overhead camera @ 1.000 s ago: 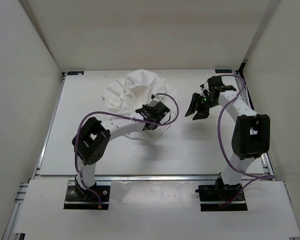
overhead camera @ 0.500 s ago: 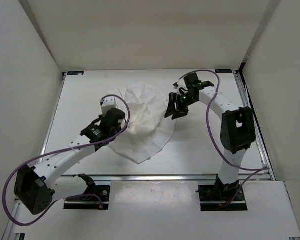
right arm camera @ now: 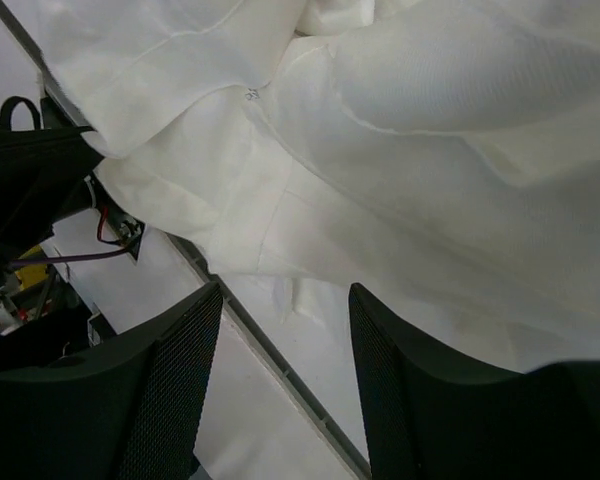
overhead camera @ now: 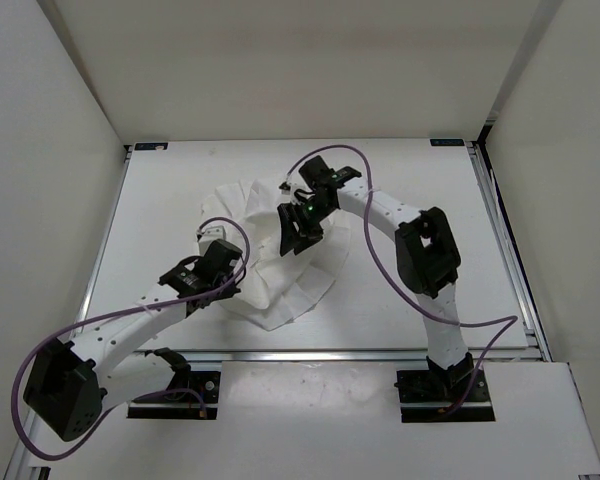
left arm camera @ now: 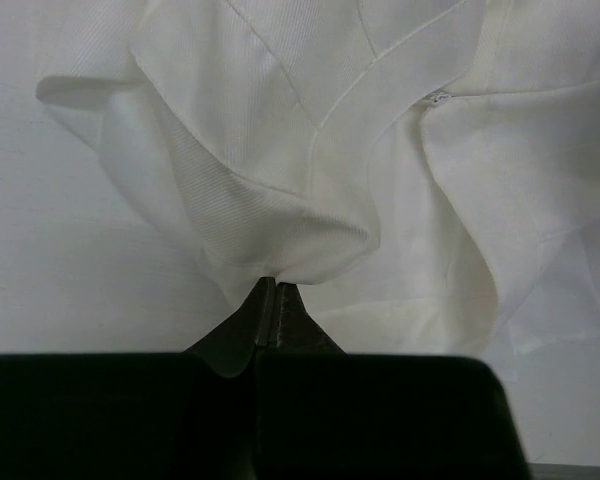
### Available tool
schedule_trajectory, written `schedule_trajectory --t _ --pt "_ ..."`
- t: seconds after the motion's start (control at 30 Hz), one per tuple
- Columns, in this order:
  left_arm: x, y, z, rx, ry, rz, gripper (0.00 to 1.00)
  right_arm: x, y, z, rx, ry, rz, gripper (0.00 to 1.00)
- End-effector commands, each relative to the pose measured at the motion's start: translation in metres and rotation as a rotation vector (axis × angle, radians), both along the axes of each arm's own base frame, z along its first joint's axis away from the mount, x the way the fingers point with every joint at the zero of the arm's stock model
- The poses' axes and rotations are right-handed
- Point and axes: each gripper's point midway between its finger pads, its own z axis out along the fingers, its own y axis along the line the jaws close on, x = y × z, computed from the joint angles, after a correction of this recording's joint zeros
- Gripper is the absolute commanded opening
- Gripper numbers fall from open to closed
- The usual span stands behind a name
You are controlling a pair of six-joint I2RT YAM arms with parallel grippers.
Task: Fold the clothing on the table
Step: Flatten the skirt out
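Left gripper (left arm camera: 270, 300): clamped tight on a bunched bit of the clothing (overhead camera: 280, 255), grabbing the edge that faces the rail (overhead camera: 310, 352). The cloth hangs off the tips in a soft fold.
Right gripper (overhead camera: 298, 232): jaws partway apart with nothing between them, hanging over the part of the clothing farther from the rail. Can't tell if it's touching the fabric.
Right fingers (right arm camera: 175, 390): black with a mesh texture, and from the wrist view there's white cloth beyond them.
Clothing: thin, white and pretty rumpled. It sits on the table (overhead camera: 160, 200) past the rail, roughly mid-table and a bit to the left. The pleats fan out and narrow to a point on the rail side.
Writing: two little black tags (overhead camera: 150, 146) at the table corners farthest from the rail, way too small to read.
Light: a green dot glows on the right wrist.
Surface: flat matte white, with the aluminium rail running along the near edge.
Room: plain white walls (overhead camera: 300, 70) box in the three sides away from the rail.
Cables (overhead camera: 20, 390): purple, looping off both arms.
Bases: both are bolted down on the near side of the rail.
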Motion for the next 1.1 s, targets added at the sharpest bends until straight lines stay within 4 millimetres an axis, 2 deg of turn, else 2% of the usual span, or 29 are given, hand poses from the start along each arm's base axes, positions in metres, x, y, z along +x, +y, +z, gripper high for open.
schedule_trajectory --t 0.0,0.13,0.2,0.23,0.4,0.47,0.57,0.7,0.73,0.77,0.87,1.0,1.03,1.07 --pt "0.004 -0.002 0.01 -0.047 -0.011 -0.003 0.0 0.001 0.004 -0.003 -0.002 0.005 0.018 0.6" --pt "0.004 -0.018 0.014 -0.082 0.005 -0.053 0.0 0.014 0.014 -0.004 0.02 0.014 -0.017 0.6" --pt "0.0 -0.032 0.012 -0.1 0.019 -0.105 0.0 0.025 0.015 -0.013 0.026 0.075 -0.07 0.59" --pt "-0.003 -0.034 0.006 -0.094 0.036 -0.115 0.0 0.029 0.016 -0.013 0.027 0.087 -0.097 0.59" --pt "-0.019 -0.059 -0.007 -0.153 0.097 -0.208 0.0 0.057 0.011 -0.035 -0.06 0.123 -0.236 0.59" --pt "-0.022 -0.065 -0.006 -0.162 0.097 -0.224 0.0 0.054 0.008 -0.049 -0.089 0.197 -0.252 0.57" --pt "-0.021 -0.073 -0.001 -0.148 0.081 -0.256 0.0 0.051 0.003 -0.058 -0.168 0.191 -0.272 0.57" --pt "-0.02 -0.076 0.003 -0.158 0.074 -0.266 0.0 0.035 0.0 -0.046 -0.222 0.144 -0.263 0.57" --pt "-0.021 -0.075 0.001 -0.157 0.077 -0.269 0.0 0.034 0.002 -0.036 -0.207 0.119 -0.258 0.57" --pt "-0.019 -0.077 0.006 -0.175 0.062 -0.26 0.0 0.031 -0.001 -0.045 -0.226 0.116 -0.257 0.58" --pt "-0.022 -0.077 0.005 -0.186 0.062 -0.264 0.0 0.014 -0.005 -0.062 -0.29 0.138 -0.215 0.58" --pt "-0.023 -0.072 0.003 -0.176 0.063 -0.261 0.0 -0.015 -0.005 -0.1 -0.407 0.135 -0.12 0.56" --pt "-0.025 -0.072 0.003 -0.184 0.068 -0.26 0.0 -0.023 -0.002 -0.105 -0.417 0.138 -0.098 0.49" --pt "-0.024 -0.068 0.002 -0.181 0.066 -0.249 0.0 -0.029 -0.003 -0.113 -0.426 0.155 -0.08 0.36"
